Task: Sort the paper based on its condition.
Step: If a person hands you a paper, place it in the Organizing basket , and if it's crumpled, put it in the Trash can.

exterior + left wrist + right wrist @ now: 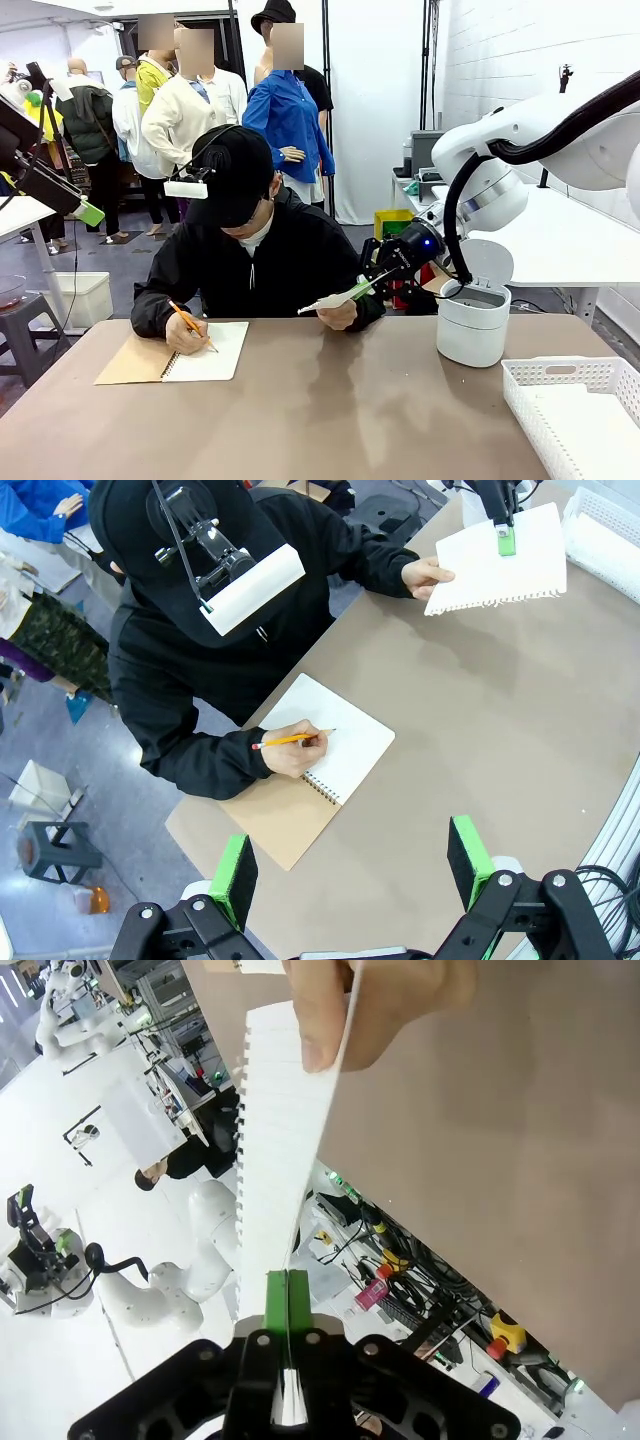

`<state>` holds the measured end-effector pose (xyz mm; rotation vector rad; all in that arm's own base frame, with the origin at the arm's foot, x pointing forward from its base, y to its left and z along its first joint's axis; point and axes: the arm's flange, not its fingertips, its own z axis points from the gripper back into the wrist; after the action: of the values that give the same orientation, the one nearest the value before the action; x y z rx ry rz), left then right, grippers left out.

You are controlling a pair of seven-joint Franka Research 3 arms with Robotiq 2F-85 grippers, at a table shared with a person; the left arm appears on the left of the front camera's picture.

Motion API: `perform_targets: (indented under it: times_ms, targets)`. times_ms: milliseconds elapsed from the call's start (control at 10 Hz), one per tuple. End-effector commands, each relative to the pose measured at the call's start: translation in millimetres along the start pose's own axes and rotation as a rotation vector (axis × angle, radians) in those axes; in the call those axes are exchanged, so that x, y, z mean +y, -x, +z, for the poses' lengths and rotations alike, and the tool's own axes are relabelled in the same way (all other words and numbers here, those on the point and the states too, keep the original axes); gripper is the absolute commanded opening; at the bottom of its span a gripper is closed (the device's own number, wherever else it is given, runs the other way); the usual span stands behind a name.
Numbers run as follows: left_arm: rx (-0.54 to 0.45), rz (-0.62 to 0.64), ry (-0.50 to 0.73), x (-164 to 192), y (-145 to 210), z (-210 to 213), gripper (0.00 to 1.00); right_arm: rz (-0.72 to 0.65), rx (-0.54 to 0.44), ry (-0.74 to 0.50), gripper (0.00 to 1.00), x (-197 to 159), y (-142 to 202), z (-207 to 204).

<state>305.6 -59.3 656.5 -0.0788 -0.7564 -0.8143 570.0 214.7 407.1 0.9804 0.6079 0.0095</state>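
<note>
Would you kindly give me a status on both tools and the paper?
Right tool shut on flat sheet. Left tool open, hovering. Person's hand also grips sheet.

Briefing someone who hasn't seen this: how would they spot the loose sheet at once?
Start at the person in black seated across the brown table. Just left of the white bin, one hand holds up a flat white sheet, the right gripper shut on its other edge. Unlike the notebook being written in, it is loose, off the table, with a ragged perforated edge.

paper (272, 1140) end hidden between fingers (276, 1305), basket (570, 368) cropped
</note>
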Motion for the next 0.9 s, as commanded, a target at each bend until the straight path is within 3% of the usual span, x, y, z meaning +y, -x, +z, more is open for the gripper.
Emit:
perform_targets:
  times_ms: [0, 400, 700, 800]
  targets:
    - [-0.001, 0.0, 0.001, 0, 0, 0, 1.0, 0.046, 0.039, -0.022, 0.0, 4, 1, 3]
    - [-0.001, 0.0, 0.001, 0, 0, 0, 1.0, 0.167, 0.022, 0.076, 0.0, 32, 33, 12]
    - [-0.001, 0.0, 0.001, 0, 0, 0, 1.0, 0.33, -0.101, 0.178, 0.0, 53, 89, 36]
    - [-0.001, 0.0, 0.001, 0, 0, 0, 1.0, 0.404, -0.176, 0.265, 0.0, 61, 119, 43]
